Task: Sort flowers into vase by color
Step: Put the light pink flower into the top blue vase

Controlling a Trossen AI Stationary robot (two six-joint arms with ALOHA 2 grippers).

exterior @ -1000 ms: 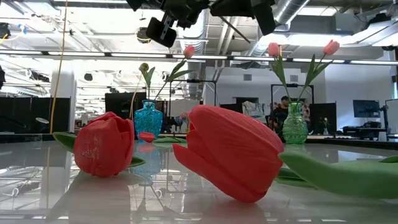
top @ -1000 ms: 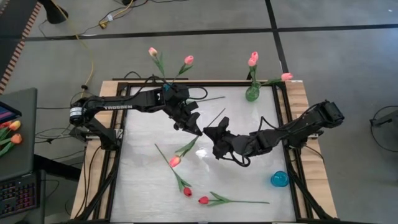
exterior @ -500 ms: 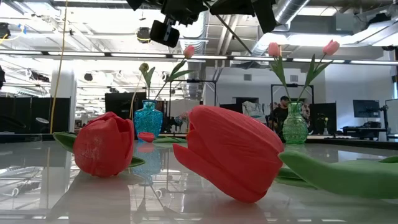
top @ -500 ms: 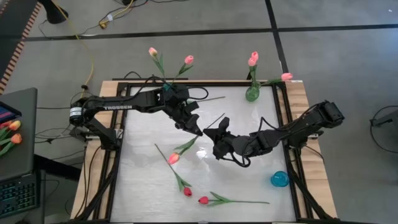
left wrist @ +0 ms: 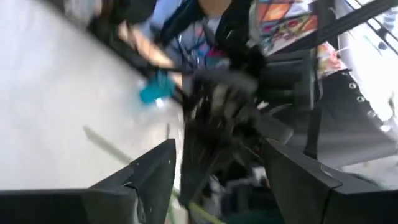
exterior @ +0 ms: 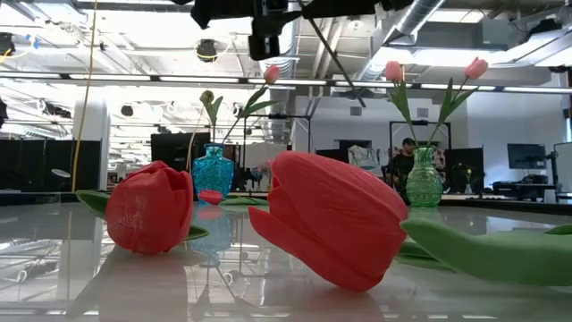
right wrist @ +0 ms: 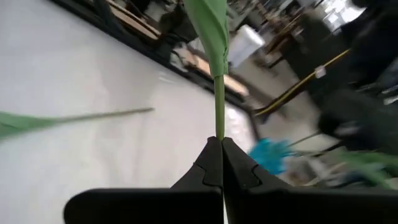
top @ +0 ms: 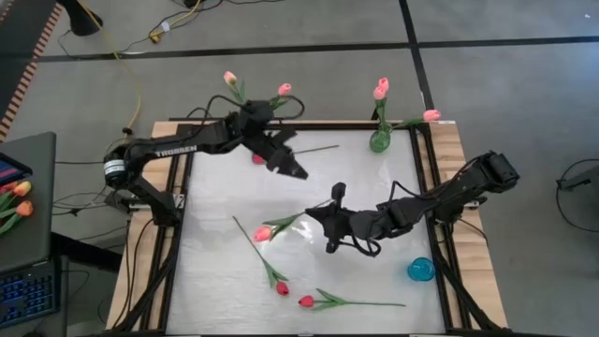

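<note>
Nearest, along the front edge of the table (top: 225,281): two red tulips (exterior: 150,207) (exterior: 331,228) lying flat, heads close together, waiting to be sorted. Off to the front right, a small blue vase (top: 420,270) with nothing in it, well apart from them.

Further in, a pink tulip (top: 263,233) held in the air with its head toward the left and its stem running to the right gripper (top: 325,217). Fingers there pressed fully together on that thin green stem (right wrist: 219,106), just below a leaf. Probably gripped high on the stem so as to leave the head free and give a long end for feeding into a vase neck.

Beyond that, the left gripper (left wrist: 217,168) over the back left of the table, fingers part open and holding nothing, by the look of it placed to receive or steady a stem. Just behind it, a loose stem (top: 316,148) on the table.

Farthest, at the back edge: a blue vase (exterior: 213,170) with flowers already in it, and a green vase (top: 378,140) holding pink blooms (top: 381,89).
</note>
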